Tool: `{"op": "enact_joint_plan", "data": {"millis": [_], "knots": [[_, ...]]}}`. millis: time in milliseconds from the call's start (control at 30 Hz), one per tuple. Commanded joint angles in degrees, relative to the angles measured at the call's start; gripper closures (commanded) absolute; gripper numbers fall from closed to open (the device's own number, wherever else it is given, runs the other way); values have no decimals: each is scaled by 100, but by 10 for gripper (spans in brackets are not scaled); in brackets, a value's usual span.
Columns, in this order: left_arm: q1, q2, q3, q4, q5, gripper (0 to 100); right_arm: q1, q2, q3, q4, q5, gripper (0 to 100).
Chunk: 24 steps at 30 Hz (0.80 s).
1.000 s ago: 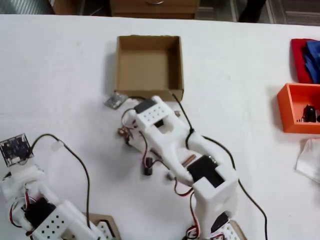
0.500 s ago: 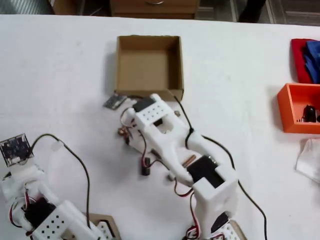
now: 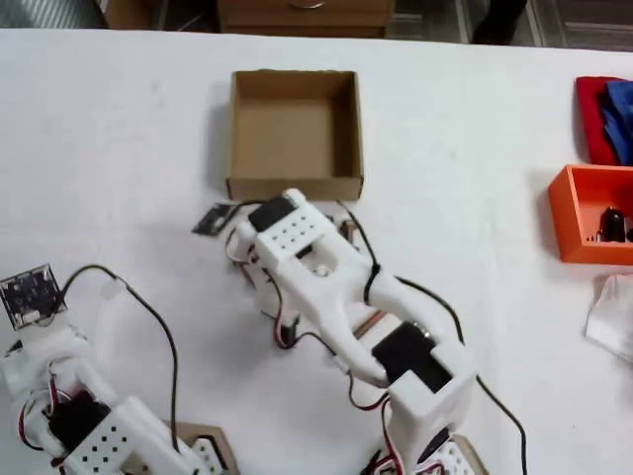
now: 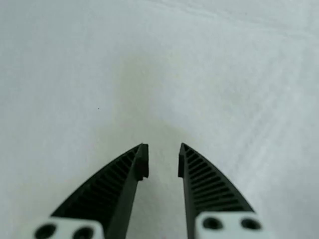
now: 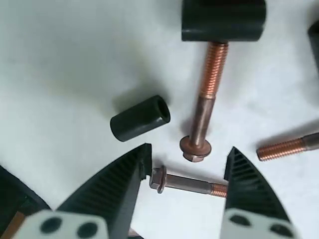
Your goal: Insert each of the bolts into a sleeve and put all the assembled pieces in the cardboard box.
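Between the wide-open, empty fingers of the right gripper (image 5: 189, 157) lies a copper bolt (image 5: 187, 183), long axis running finger to finger, flanged hex head beside one ribbed tip. Just beyond, a second bolt (image 5: 204, 107) points away, its threaded end against the side of a black sleeve (image 5: 223, 20) cut off at the edge. The left gripper (image 4: 163, 162) hangs slightly parted, holding nothing.

Copper bolts (image 5: 189, 181) and black sleeves (image 5: 140, 118) lie near the open cardboard box (image 3: 294, 186).

A white table (image 3: 119, 119) is filling the picture. A brown wooden cabinet (image 3: 307, 15) is standing behind it, at the top middle.
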<state>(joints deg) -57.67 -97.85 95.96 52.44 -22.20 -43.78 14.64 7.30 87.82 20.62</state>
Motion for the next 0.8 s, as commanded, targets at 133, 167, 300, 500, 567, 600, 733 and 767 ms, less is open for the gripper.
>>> {"op": "enact_joint_plan", "data": {"millis": [133,167,300,500,567,600,733,767], "knots": [[35,-44,136,-18,-9,872,-92,-13,-158,-22,-1371,772],[35,-44,136,-18,-9,872,-127,110,-176,-22,-1503,772],[35,-44,136,-18,-9,872,-365,418,-202,-57,-1600,772],[35,-44,136,-18,-9,872,-892,462,-378,-13,-1618,772],[35,-44,136,-18,-9,872,-989,479,-352,-48,-1618,772],[35,-44,136,-18,-9,872,-998,479,-352,-57,-1618,772],[35,-44,136,-18,-9,872,-989,541,-352,-57,-1618,772],[35,-44,136,-18,-9,872,-989,611,-352,-48,-1618,772]]}}
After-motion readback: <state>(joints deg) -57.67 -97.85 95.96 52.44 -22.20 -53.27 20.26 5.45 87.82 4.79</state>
